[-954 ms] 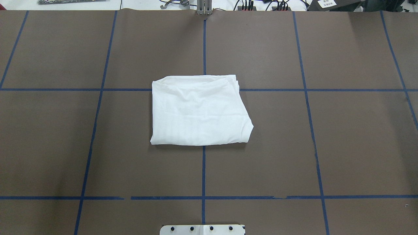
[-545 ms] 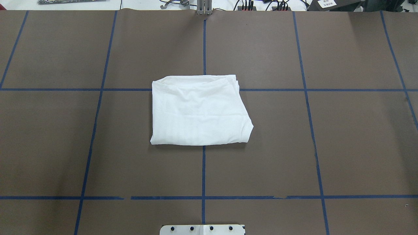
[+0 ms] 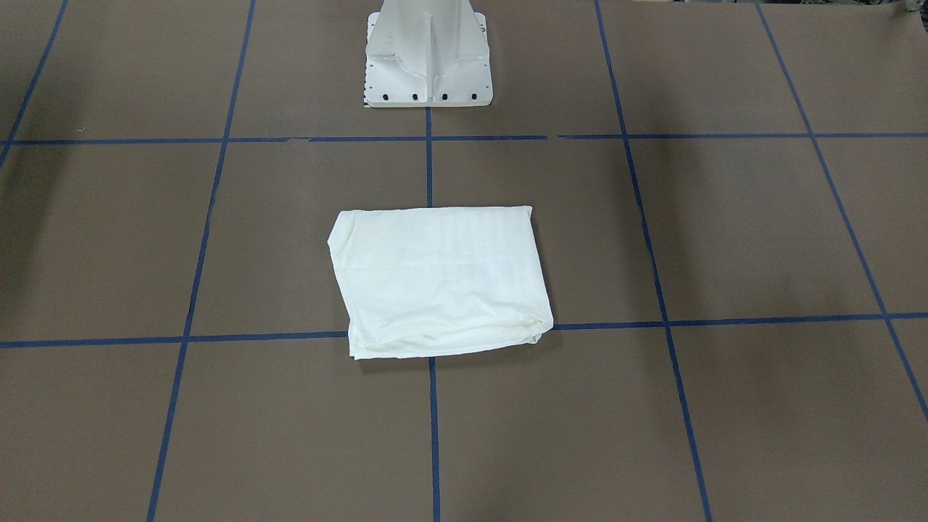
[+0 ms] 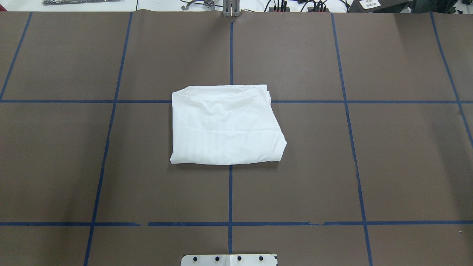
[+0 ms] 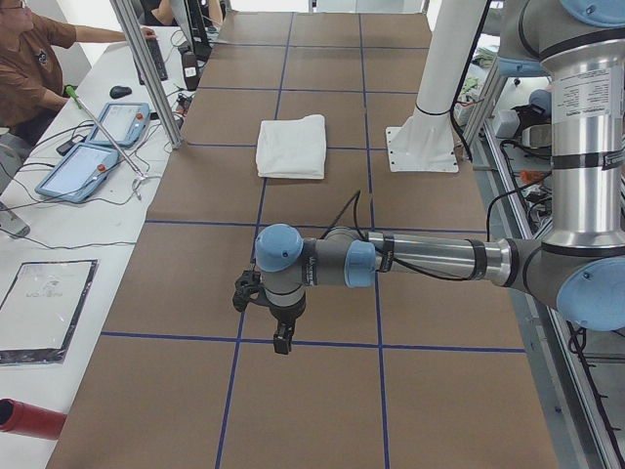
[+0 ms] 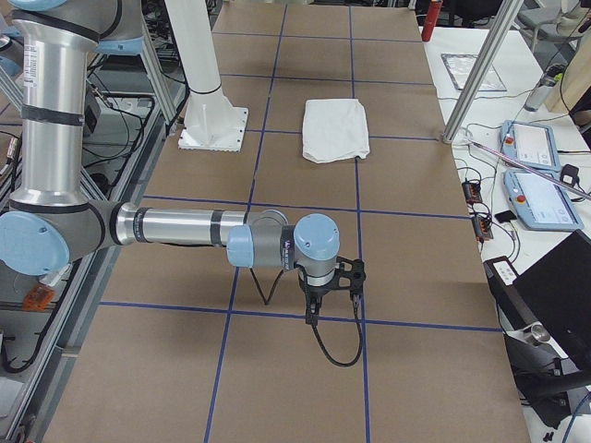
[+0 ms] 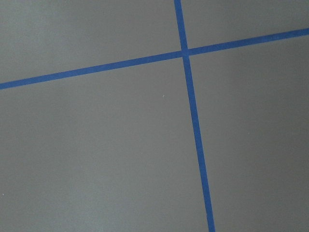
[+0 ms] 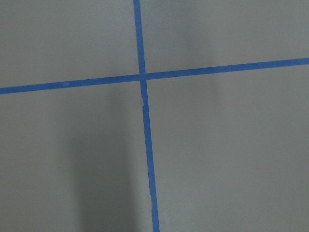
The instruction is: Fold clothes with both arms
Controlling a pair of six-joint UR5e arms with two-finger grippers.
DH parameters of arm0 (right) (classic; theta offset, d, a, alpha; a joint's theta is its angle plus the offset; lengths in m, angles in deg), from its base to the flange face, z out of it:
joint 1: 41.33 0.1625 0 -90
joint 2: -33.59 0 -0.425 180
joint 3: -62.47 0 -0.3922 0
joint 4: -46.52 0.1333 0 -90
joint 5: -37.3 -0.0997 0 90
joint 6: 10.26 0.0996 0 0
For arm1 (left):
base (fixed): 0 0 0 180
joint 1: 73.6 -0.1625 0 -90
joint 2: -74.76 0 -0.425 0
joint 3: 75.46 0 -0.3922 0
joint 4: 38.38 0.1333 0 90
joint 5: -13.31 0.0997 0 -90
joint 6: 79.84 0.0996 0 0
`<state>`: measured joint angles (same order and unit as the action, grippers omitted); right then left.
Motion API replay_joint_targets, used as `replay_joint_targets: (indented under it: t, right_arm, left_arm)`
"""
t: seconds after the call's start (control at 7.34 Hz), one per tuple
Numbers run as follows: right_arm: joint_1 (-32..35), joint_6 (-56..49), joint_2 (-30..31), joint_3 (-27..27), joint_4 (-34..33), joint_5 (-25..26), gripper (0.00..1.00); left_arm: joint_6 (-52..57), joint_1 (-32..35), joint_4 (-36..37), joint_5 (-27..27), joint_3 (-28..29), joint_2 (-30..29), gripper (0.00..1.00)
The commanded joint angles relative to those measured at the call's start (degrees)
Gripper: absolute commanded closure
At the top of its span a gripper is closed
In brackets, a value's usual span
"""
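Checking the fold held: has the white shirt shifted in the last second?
No. The shirt sits unchanged over the same blue tape lines in the overhead view.

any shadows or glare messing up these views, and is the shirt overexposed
Overhead exterior: even light, no glare, but the white shirt is nearly blown out, its folds faint; a soft shadow lies on the brown mat at the view's right. Right wrist-mounted: a soft dark band beside the blue tape line. Left wrist-mounted: sharp, no glare.
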<state>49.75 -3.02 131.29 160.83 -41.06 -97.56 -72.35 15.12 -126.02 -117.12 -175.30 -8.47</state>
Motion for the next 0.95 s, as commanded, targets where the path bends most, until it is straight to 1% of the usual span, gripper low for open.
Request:
replay_joint_targets:
  t: [0.0, 0.14, 0.41, 0.82]
  right_arm:
    - [-0.12, 0.23, -0.05, 0.08, 0.21, -0.05, 0.0]
    - [-0.12, 0.23, -0.05, 0.08, 0.21, -0.14, 0.0]
    - [-0.12, 0.41, -0.05, 0.08, 0.3, -0.14, 0.0]
    - [-0.12, 0.41, -0.05, 0.08, 0.3, -0.49, 0.0]
  left_arm:
    - [0.07, -0.04, -0.08, 0.0, 0.26, 0.0, 0.0]
    - [-1.41, 0.04, 0.01, -0.17, 0.52, 0.0, 0.0]
    - [-15.69, 0.04, -0.51, -0.35, -0.27, -0.17, 0.0]
    - [-15.75, -0.04, -0.69, -1.49, -0.09, -0.17, 0.0]
